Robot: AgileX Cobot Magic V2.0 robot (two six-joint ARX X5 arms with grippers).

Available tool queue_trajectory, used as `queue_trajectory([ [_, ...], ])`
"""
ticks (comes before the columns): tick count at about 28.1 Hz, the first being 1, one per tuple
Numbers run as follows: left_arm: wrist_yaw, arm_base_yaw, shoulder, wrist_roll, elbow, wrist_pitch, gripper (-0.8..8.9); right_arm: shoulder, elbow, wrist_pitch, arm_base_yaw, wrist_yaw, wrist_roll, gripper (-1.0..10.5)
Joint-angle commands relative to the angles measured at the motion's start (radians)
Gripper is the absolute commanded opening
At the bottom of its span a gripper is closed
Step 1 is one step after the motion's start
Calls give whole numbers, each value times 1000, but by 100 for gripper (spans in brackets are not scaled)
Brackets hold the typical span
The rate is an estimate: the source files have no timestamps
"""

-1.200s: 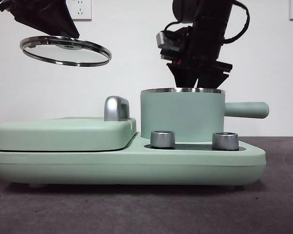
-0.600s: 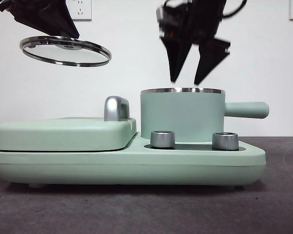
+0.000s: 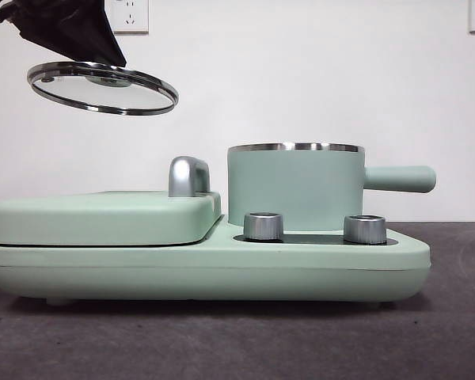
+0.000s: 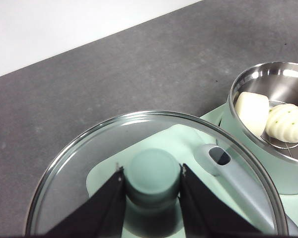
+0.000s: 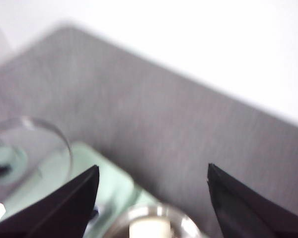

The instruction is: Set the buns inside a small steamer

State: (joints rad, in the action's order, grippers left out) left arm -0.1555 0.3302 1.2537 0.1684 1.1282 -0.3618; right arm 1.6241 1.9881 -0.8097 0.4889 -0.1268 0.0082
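a white wall (image 3: 301,71) with two sockets is seen behind a dark grey table (image 3: 222,340). most of the table is taken by a mint-green cooker base (image 3: 206,265), with a flat hinged griddle lid (image 3: 103,218) at 9 o'clock in the front view and two steel knobs (image 3: 264,226) along the front edge. the small steamer (image 3: 295,188) is set on the base at about 3 o'clock of the griddle lid, its straight handle (image 3: 400,178) pointed toward 3 o'clock and its top left uncovered.

inside it, in the left wrist view, the buns (image 4: 273,116) are seen side by side and touching on a steel rack: the smooth block and the ridged oval. the loading is therefore judged done; only the covering appears to be left.

the glass lid (image 3: 103,85) is held high at 10 o'clock in the front view, tilted slightly, by the left gripper (image 4: 151,186), whose jaws are pinched on the green lid knob (image 4: 154,173). the right gripper (image 5: 151,198) is seen spread wide and empty in its blurred wrist view, above the steamer and out of the front view.

the air between lid and steamer is unobstructed. the chrome griddle handle (image 3: 188,176), just beside the steamer wall, is the one edge to be cleared, and the steel rim (image 3: 295,147) must be met level.
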Motion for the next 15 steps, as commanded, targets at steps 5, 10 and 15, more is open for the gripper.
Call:
queue_trajectory([
  [5, -2, 3, 2, 2, 18, 40, 14, -111, -145, 168, 14, 3, 18, 347],
  [10, -2, 3, 2, 2, 18, 40, 14, -262, -396, 340, 21, 5, 18, 347],
  [15, -2, 4, 2, 2, 18, 40, 14, -441, -689, 488, 40, 33, 19, 338],
])
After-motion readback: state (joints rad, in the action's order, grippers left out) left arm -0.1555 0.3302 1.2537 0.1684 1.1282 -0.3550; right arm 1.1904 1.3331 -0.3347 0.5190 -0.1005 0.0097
